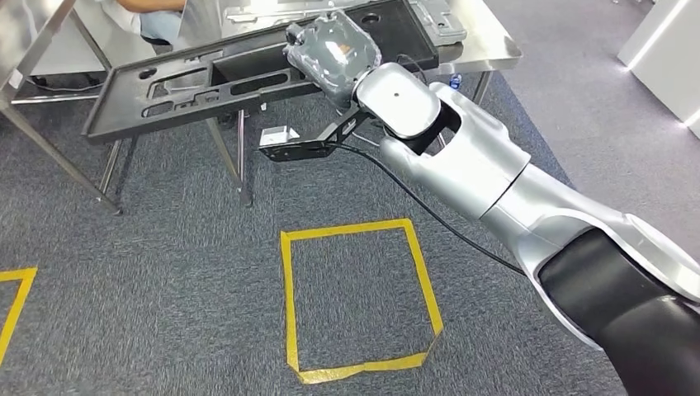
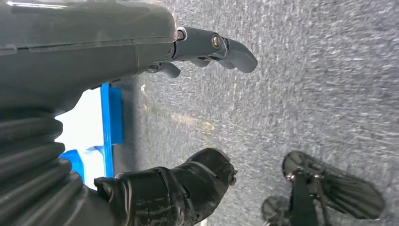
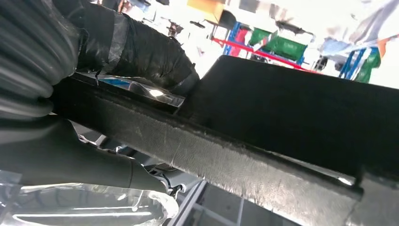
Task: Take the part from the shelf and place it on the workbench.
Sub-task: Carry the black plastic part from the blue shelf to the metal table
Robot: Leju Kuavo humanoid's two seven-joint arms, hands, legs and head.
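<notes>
One yellow tape square [image 1: 357,301] lies on the grey carpet [image 1: 165,272] nearest the camera in the head view, with part of another yellow tape outline [image 1: 16,305] at the left edge. The silver right arm [image 1: 495,190] reaches from the lower right up across the carpet toward a metal workbench [image 1: 487,41]. At its end, the right hand [image 1: 332,54] grips a long, flat black part [image 1: 248,78] with cut-out openings. The hand is closed over the part's near edge, and in the right wrist view the taped thumb [image 3: 141,52] presses on one face of the part [image 3: 291,113] while the hand's body lies against the other. The part sits tilted: its right end rests over the workbench top, and its left end hangs out past the bench above the carpet, beside slanted metal legs [image 1: 49,148]. Beyond the part, a person's sleeve [image 1: 157,21] shows at the far edge.

The left hand [image 2: 188,117] hangs over the carpet [image 2: 329,70], holding nothing, its fingers [image 2: 216,47] and thumb apart.
</notes>
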